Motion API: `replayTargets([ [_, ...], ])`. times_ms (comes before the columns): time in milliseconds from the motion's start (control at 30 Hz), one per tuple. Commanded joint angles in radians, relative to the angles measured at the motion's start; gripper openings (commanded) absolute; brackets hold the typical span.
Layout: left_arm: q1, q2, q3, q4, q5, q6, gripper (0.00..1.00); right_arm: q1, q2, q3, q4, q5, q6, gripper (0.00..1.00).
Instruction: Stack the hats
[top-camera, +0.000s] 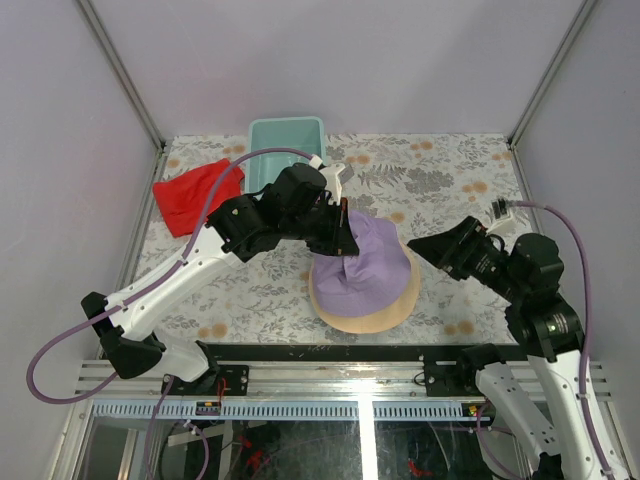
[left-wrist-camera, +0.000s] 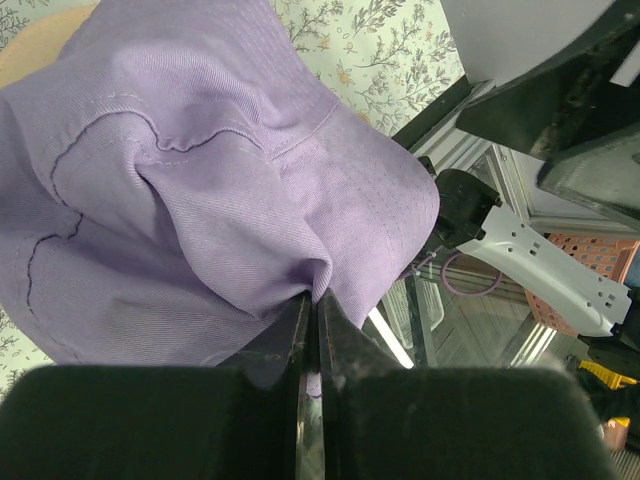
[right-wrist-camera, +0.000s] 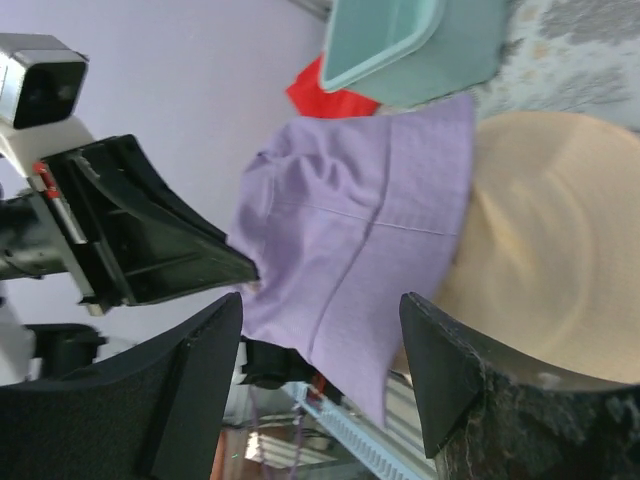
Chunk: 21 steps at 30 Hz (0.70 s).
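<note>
My left tool (top-camera: 345, 240) has its fingers (left-wrist-camera: 335, 345) pressed together on a pinched fold in the crown of the lavender soft fabric bucket hat (top-camera: 362, 262). That hat drapes over the tan fabric bucket hat (top-camera: 372, 320), whose round brim shows beneath it on the near side, about mid-surface. My right tool (top-camera: 425, 250) hangs just to the right of the pair with its fingers spread apart, gripping nothing. The surface (top-camera: 450, 180) is a pale covering printed with grey and orange flowers, closed in by plain lavender-grey walls with metal posts at the corners. I count two hats, one flat red cloth (top-camera: 192, 195) at the far left, and one rectangular pale-teal plastic bin (top-camera: 285, 145) at the far edge.
</note>
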<state>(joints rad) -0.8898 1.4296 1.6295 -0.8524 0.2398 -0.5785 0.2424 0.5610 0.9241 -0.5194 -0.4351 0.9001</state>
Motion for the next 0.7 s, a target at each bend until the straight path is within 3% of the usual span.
replayTargets([
  [0,-0.008,-0.022,0.012,0.054,0.013,0.017,0.0,0.006,0.033,-0.08,0.205,-0.136,0.155,0.7],
  [267,-0.008,-0.019,0.023,0.065,0.012,0.025,0.0,0.006,0.039,-0.038,0.052,-0.096,0.068,0.7],
  [667,-0.008,-0.006,0.03,0.077,0.018,0.031,0.0,0.006,0.05,-0.075,0.046,-0.144,0.084,0.7],
])
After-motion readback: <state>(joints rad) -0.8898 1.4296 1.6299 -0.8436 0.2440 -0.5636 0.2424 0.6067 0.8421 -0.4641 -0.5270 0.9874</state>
